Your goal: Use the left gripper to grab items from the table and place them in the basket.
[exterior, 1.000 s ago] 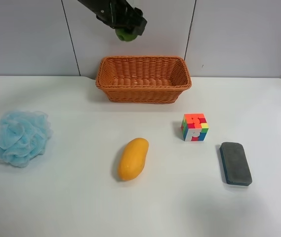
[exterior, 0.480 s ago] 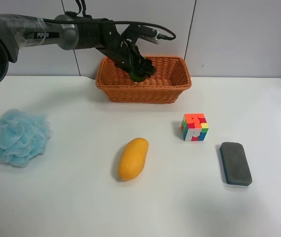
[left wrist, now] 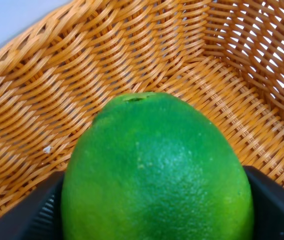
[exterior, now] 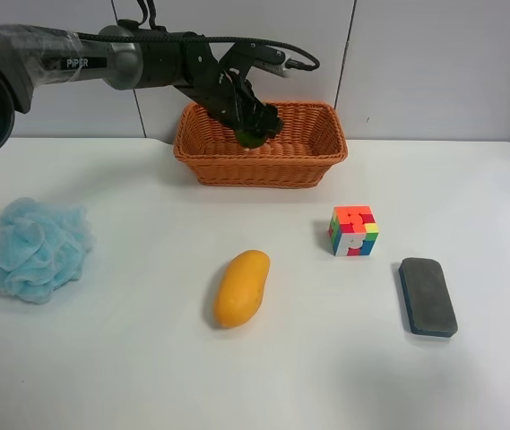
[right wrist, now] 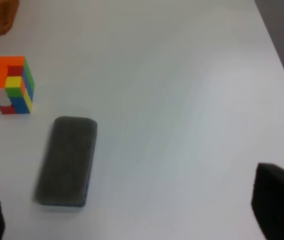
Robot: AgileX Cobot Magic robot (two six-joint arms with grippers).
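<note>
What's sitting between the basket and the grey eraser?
The puzzle cube, roughly midway between basket and eraser, clearest in the exterior high view.

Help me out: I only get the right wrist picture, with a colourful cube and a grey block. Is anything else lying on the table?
Observer: Yes, the high view also shows a yellow mango and a blue bath pouf.
Visitor: And where is the other arm?
Observer: The left arm reaches into the basket.
Visitor: Is it carrying something?
Observer: Its fingers clamp a green fruit inside the basket.
</note>
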